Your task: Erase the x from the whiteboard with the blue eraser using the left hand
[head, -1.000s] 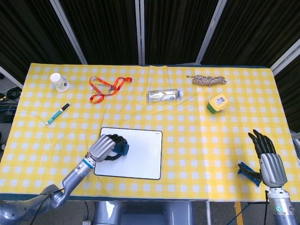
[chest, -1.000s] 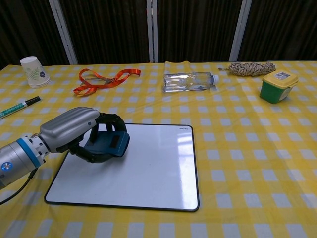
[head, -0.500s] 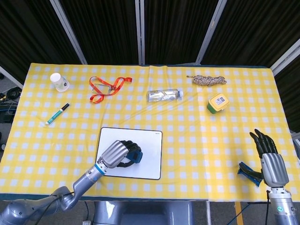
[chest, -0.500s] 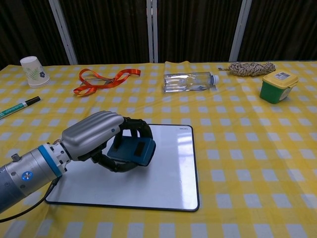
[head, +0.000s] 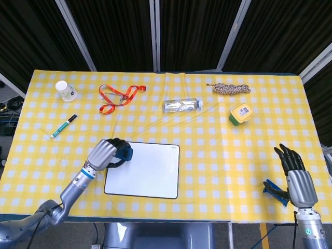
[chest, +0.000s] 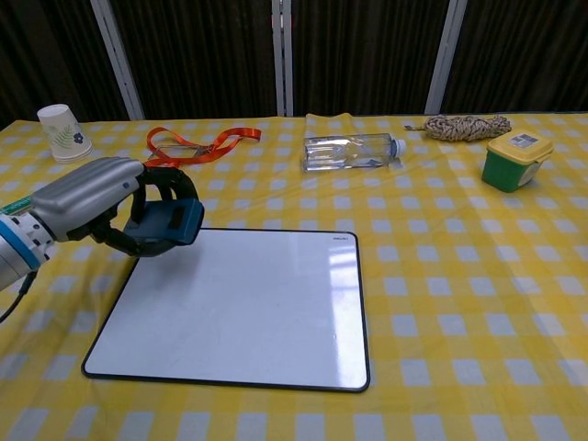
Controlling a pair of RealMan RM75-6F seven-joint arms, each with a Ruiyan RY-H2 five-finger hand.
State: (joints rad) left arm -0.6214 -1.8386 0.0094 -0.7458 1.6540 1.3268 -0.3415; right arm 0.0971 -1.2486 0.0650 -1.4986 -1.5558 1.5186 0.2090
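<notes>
Gripping blocky blue eraser, metallic left robot hand.

So the left hand has a smooth silver-grey shell over the back and black fingers that look rubbery and segmented. There's a bright blue ring at the wrist, then a silver-grey tube of a forearm, with a thin black cable hanging off it at the left edge of the chest view. The right hand, lower right of the head view, matches it: black fingers, silver back, blue wrist band, grey arm below.
</notes>
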